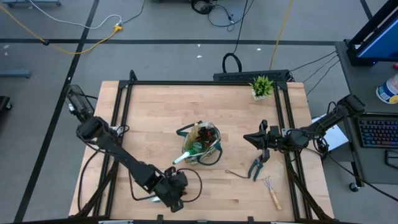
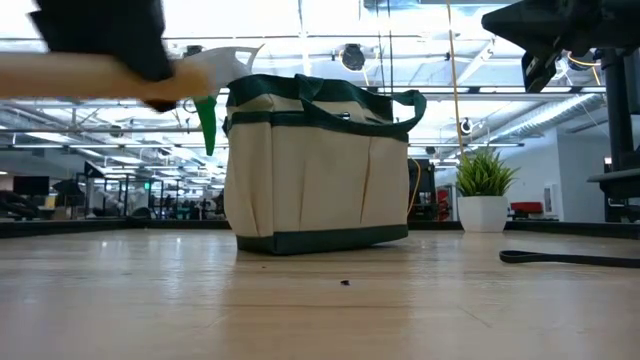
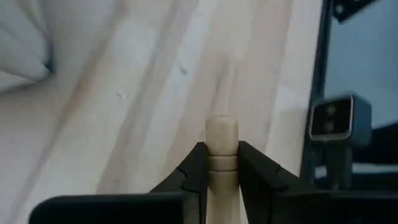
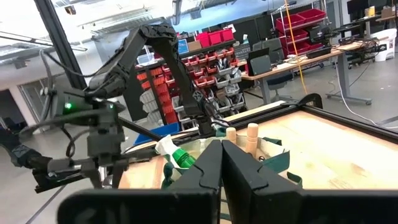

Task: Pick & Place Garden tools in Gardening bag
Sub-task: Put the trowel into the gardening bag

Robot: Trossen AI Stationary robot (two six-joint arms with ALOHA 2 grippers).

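My left gripper (image 1: 176, 188) is near the table's near edge, shut on a wooden-handled tool (image 2: 80, 75) that it holds well above the table. The tool's pale metal end (image 2: 228, 58) points away from the bag. The beige gardening bag (image 1: 202, 144) with dark green trim stands mid-table. Wooden handles (image 4: 252, 134) and a green spray bottle (image 1: 181, 158) stick out of it. My right gripper (image 1: 262, 140) is shut and empty, raised to the right of the bag. Teal-handled shears (image 1: 257, 165) and a wooden-handled fork-rake (image 1: 272, 190) lie flat on the table. My left gripper pinches the tool's wooden handle between its two fingers, just behind the rounded knob at the handle's free end (image 3: 222, 134). In the low view the gripper comes at the handle from above. The tool hangs about level, clear of the table.
A small potted plant (image 1: 262, 86) stands at the far right corner. A thin dark loop (image 1: 233, 173) lies on the table left of the shears. A black frame (image 1: 205, 83) runs round the tabletop. Bare wood lies left of the bag.
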